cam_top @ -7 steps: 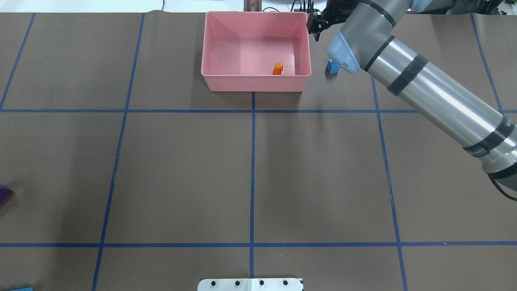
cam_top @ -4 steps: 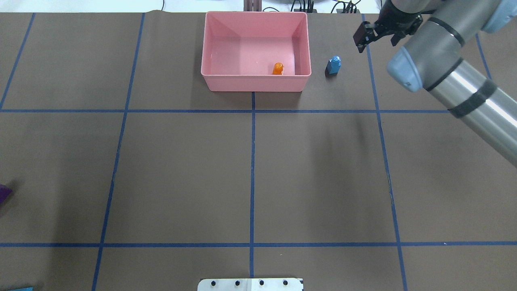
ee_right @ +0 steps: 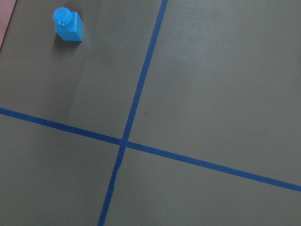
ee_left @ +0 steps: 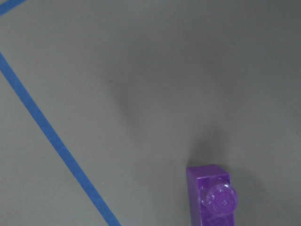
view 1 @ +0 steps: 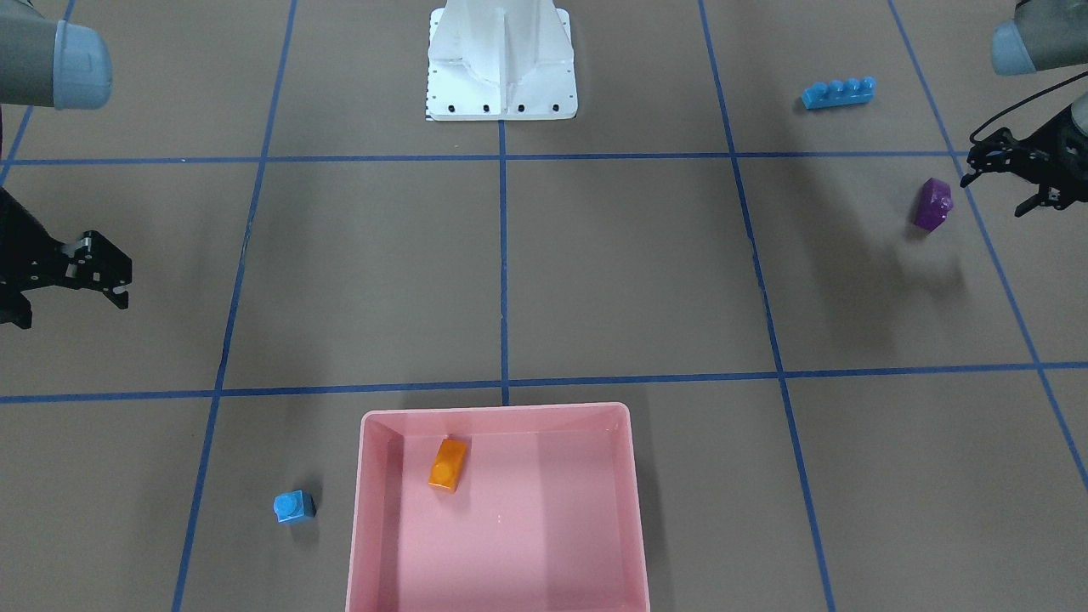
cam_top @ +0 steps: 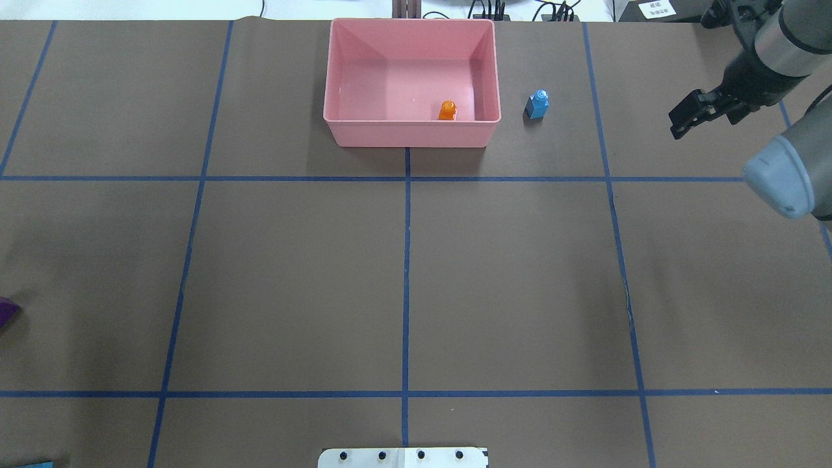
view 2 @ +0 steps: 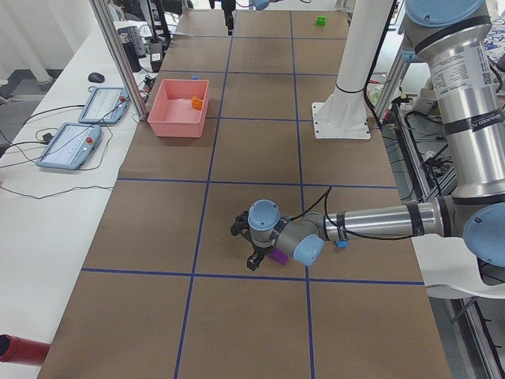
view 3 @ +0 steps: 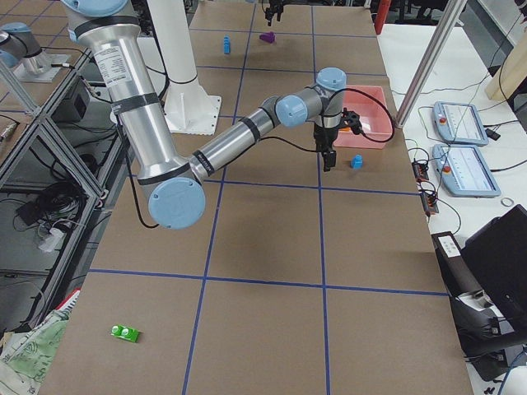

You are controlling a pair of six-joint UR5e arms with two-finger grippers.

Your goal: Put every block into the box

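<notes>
The pink box [cam_top: 413,135] stands at the far middle of the table, with the orange block [cam_top: 447,110] inside it near the right front corner. The tiny blue cube [cam_top: 537,104] sits on the table just right of the box. My right gripper [cam_top: 677,127] is open and empty, hanging well to the right of the cube. My left gripper [view 1: 990,189] is open and empty beside the purple block [view 1: 932,204], apart from it. The long blue bar [view 1: 838,92] lies near the robot's base on the left side. The green block [view 3: 124,332] lies far off on the right end.
The white robot base [view 1: 501,76] stands at the table's near middle edge. Blue tape lines divide the brown table cover [cam_top: 403,279] into squares. Tablets [view 2: 101,103] and cables lie on the bench beyond the box.
My right gripper has swung from the box's right rim out to the right and back toward me, uncovering the blue cube. The orange block and the cube have not moved.
</notes>
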